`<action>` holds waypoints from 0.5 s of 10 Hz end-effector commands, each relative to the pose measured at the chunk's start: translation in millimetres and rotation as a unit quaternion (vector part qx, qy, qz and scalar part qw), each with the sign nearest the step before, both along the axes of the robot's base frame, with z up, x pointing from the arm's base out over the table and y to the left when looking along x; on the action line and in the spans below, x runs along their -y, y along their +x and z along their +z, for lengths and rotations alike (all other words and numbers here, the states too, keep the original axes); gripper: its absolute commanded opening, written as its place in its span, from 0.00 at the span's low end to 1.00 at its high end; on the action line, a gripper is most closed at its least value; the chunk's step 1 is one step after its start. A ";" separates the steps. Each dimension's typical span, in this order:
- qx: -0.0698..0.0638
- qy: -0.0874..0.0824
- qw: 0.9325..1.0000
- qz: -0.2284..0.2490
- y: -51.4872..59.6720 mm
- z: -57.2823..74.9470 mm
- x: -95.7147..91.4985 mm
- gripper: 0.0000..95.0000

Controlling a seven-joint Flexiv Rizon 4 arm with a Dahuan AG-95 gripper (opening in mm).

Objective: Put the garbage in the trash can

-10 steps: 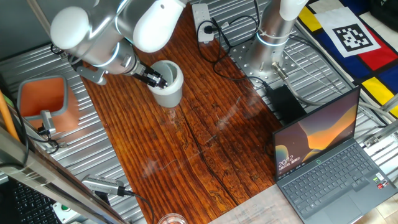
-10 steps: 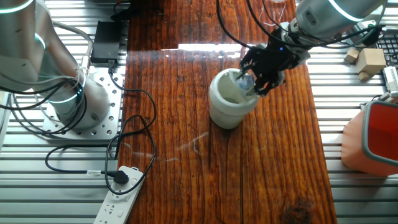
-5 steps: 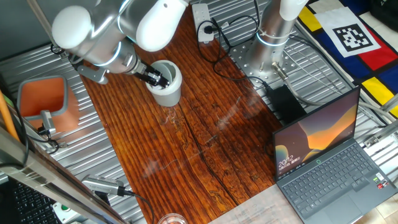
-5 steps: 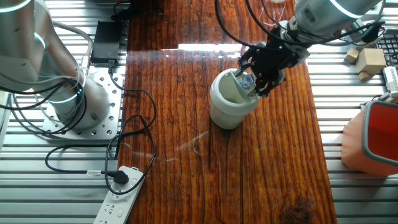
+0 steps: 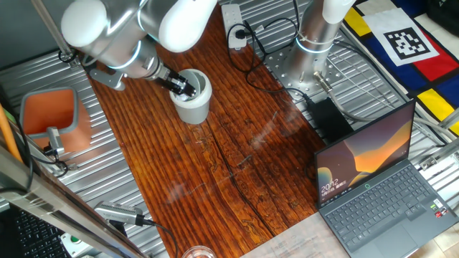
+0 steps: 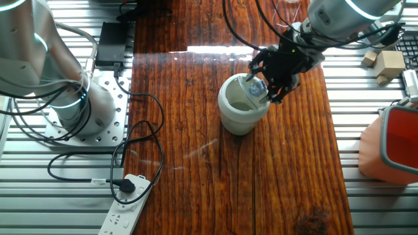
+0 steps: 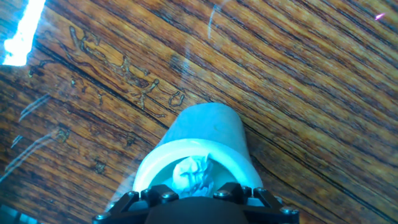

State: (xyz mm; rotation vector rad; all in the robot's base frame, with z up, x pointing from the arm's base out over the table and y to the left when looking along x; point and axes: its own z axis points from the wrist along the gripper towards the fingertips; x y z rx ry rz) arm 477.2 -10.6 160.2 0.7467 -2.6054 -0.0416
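— Crumpled whitish paper, bluish in tint: the garbage (image 7: 191,174) is being seen in the hand view at the mouth of the trash can (image 6: 242,104), just ahead of the gripper (image 6: 259,86). In the other fixed view the wad is being seen loose in the can's mouth between the open fingertips, not lying on the bottom.

— Jaw state?

— Being read as opening; the fingers are being seen apart with the garbage between them at the rim.

— Risks being noted?

— Two. The wad is being seen inside the can's mouth on the gripper's side, not in the middle of the opening, so a careless lift here is being judged liable to drag it over the thick rim onto the table (image 5: 237,143). Also, the fingers are being kept very near the can wall; a sideways drag is being judged likely to tip or shove the light can, which is standing upright toward the table's far end, near one long edge.

— Containers?

— Nothing else is being made out inside the trash can. An orange container (image 5: 50,118) is standing off the table's long edge on the metal slats; its contents cannot be told.
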 end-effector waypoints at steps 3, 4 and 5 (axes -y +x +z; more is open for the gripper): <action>0.001 -0.007 1.000 -0.007 10.1 17.1 -5.8 0.20; 0.003 -0.009 1.000 -0.014 11.1 18.6 -7.7 0.00; 0.003 -0.010 1.000 -0.015 11.4 18.4 -7.9 0.00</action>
